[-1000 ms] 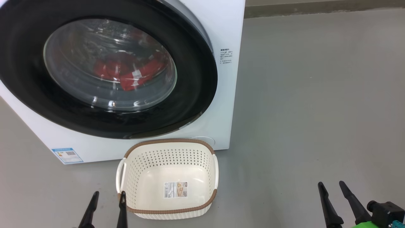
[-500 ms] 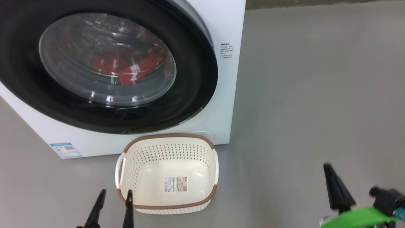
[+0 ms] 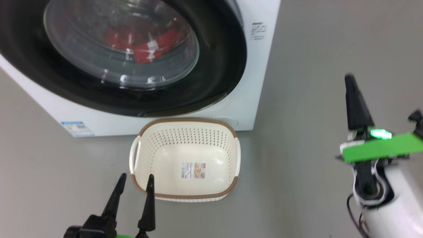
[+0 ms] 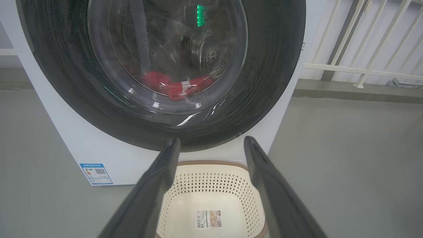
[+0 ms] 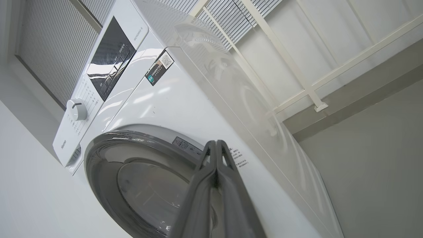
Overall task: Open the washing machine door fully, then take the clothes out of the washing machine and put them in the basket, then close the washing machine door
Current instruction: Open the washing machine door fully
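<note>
The white washing machine [image 3: 256,86] fills the upper left of the head view. Its door [image 3: 218,76], round with a wide black rim and a glass bowl, lies shut against the front. Behind the glass the red clothes [image 3: 145,41] rest low in the drum. The cream basket [image 3: 186,158] stands empty on the floor right below the door. My left gripper [image 3: 136,180] is open at the basket's near left corner. My right gripper [image 3: 350,79] is shut on nothing, raised to the right of the machine, fingers pressed together [image 5: 215,145] and pointing at the door's right edge.
Grey floor [image 3: 314,82] stretches to the right of the machine and around the basket. A white railing [image 4: 360,69] runs behind the machine on the right. The control panel with a dial [image 5: 76,109] tops the machine front.
My right gripper has shut and risen well up the head view, towards the machine. The head camera has tilted, shifting the machine and basket in the picture. The left gripper stays open.
</note>
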Controlling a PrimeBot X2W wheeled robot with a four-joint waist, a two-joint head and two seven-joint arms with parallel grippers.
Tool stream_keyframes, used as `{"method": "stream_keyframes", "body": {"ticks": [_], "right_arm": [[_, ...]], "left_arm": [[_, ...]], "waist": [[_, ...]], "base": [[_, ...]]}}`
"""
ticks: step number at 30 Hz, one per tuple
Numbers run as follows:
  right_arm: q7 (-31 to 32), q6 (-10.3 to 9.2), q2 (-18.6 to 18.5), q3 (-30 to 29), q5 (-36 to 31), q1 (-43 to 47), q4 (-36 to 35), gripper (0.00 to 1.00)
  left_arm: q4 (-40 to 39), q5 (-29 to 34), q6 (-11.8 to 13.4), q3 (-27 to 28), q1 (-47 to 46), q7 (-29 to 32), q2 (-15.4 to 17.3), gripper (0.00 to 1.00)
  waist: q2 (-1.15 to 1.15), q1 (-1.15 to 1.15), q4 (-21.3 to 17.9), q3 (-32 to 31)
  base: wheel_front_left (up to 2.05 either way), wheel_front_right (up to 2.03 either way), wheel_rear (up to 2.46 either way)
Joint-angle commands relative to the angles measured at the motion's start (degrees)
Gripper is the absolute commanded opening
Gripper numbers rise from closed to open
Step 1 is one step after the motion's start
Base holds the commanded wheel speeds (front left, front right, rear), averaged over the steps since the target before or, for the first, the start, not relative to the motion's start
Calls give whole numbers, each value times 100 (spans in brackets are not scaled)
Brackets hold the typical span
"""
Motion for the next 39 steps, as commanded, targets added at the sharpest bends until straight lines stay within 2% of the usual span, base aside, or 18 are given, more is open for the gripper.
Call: {"method": "stream_keyframes", "body": {"ticks": [1, 7, 13, 19, 22, 28, 32, 39], "right_arm": [[-35, 2, -146, 216, 212, -363, -128, 0], [219, 2, -782, 990, 1368, -1308, -26, 0], [783, 2, -1241, 1287, 2407, -1997, -95, 0], [1957, 2, -1569, 1291, 3562, -2727, -109, 0], [3000, 2, -1680, 1129, 4252, -3125, 73, 0], [4049, 2, -1712, 754, 4857, -3646, 494, 0], [4674, 2, -1733, 757, 5041, -3958, 886, 0], [5175, 2, -1624, 849, 5090, -4474, 1527, 0]], "left_arm": [[-177, -46, 47, 117, -225, -70, 13, 100], [-182, -206, 114, -107, -482, -70, 13, 100], [-172, -347, 159, -265, -693, -70, 13, 100], [-171, -460, 207, -425, -949, -70, 13, 100], [-154, -517, 230, -515, -1079, -70, 13, 100], [-89, -554, 211, -677, -1181, -70, 13, 100], [-84, -562, 203, -757, -1226, -70, 13, 100], [-49, -592, 156, -836, -1275, -70, 13, 100]], "waist": [[0, 0, 253, 293], [0, 0, 525, 684], [0, 0, 701, 1023], [0, 0, 853, 1408], [0, 0, 941, 1580], [0, 0, 1058, 1722], [0, 0, 1122, 1807], [0, 0, 1201, 1928]], "base": [[0, 0, 0], [0, 0, 0], [0, 0, 0], [0, 0, 0], [0, 0, 0], [0, 0, 0], [0, 0, 0], [0, 0, 0]]}}
